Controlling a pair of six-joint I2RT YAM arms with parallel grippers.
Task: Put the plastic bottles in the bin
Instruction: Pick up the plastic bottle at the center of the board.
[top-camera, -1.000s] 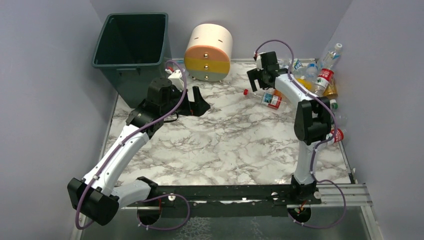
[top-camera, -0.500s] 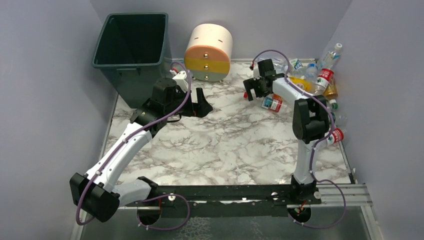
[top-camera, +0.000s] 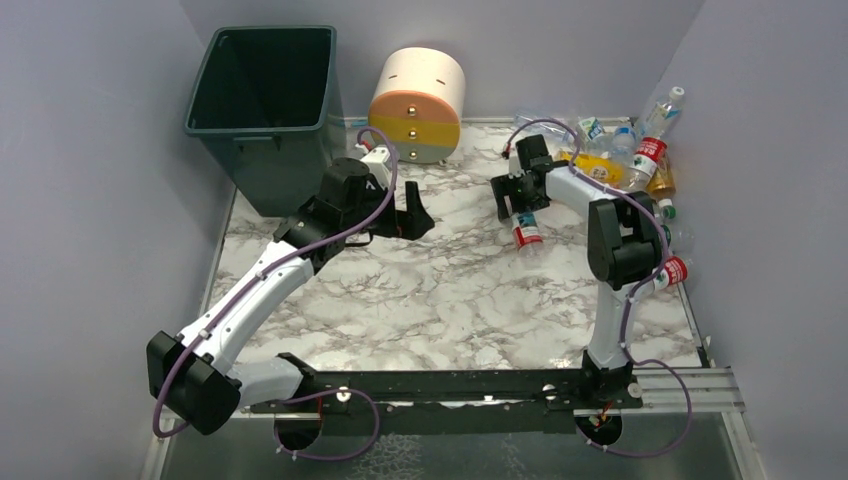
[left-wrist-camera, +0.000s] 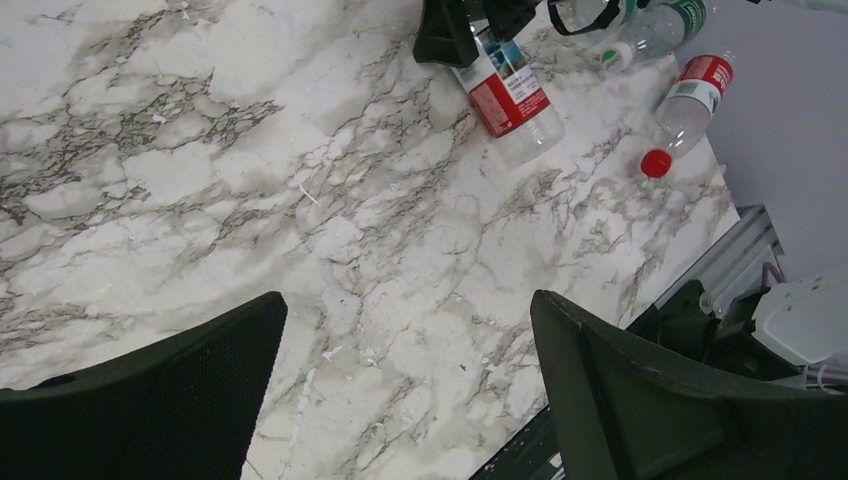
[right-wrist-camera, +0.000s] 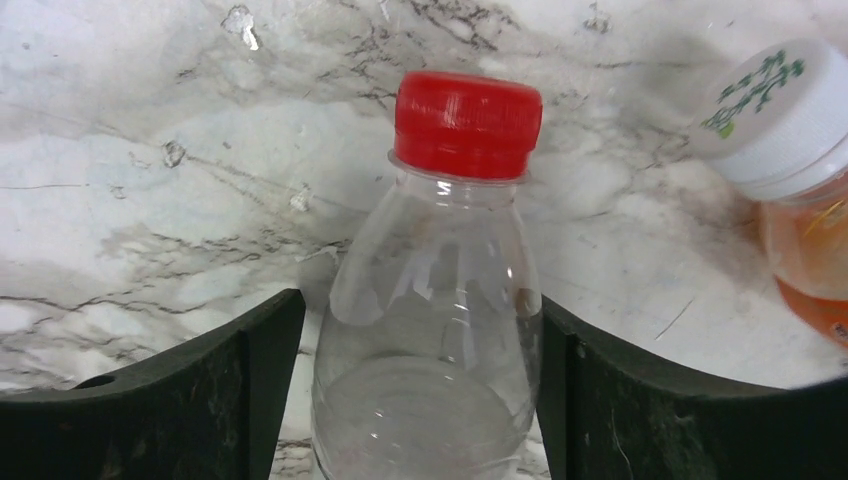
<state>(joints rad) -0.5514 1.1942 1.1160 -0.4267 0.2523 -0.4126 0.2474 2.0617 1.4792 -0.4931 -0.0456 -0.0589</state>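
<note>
A clear plastic bottle (right-wrist-camera: 430, 330) with a red cap and red label lies on the marble table (top-camera: 450, 290), also seen in the top view (top-camera: 524, 229) and the left wrist view (left-wrist-camera: 510, 95). My right gripper (right-wrist-camera: 422, 300) straddles its shoulder. One finger touches it and the other stands a sliver off. My left gripper (left-wrist-camera: 407, 305) hangs wide open and empty over bare marble, right of the dark green bin (top-camera: 255, 128). More bottles (top-camera: 620, 150) are heaped in the far right corner.
A round cream, yellow and grey drawer unit (top-camera: 417, 105) stands at the back beside the bin. An orange bottle with a white cap (right-wrist-camera: 800, 200) lies close to my right gripper. A red-capped bottle (top-camera: 672, 270) lies by the right wall.
My right gripper came down and toward me over the red-capped bottle, which swung round, and its jaws narrowed onto it. My left arm moved right, away from the bin.
</note>
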